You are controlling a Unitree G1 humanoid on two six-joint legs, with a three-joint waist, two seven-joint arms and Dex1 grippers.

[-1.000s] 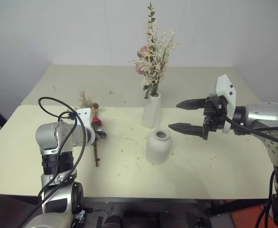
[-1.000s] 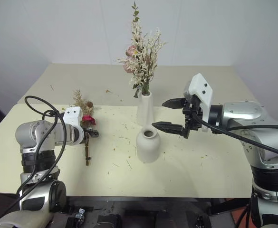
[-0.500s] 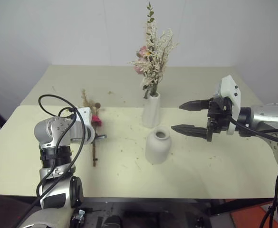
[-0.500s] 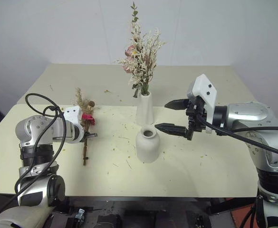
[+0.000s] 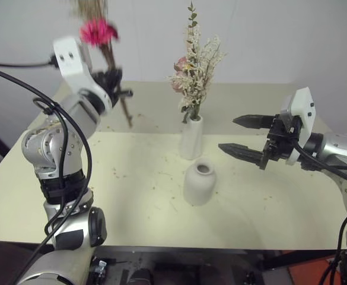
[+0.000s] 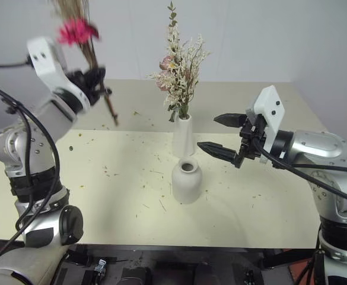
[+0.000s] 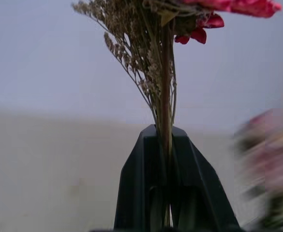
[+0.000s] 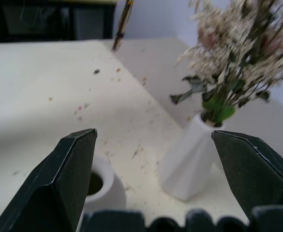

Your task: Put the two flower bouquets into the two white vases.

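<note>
Our left gripper [image 7: 164, 145] is clenched on the brown-grass bouquet [image 5: 102, 44], held high above the table [image 5: 72, 196], its magenta blooms uppermost. The cream bouquet [image 5: 194, 71] stands in the tall vase [image 5: 191, 138]; just before it sits the squat vase [image 5: 199, 184]. Our right gripper [image 5: 242, 136] hangs spread wide beside both vases.

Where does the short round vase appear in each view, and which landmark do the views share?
Left eye: short vase, low, right of centre.
Right eye, low centre.
Left wrist: absent.
Right wrist, bottom, beside one finger of the right pincer.
Landmark: tall vase just behind it.
</note>
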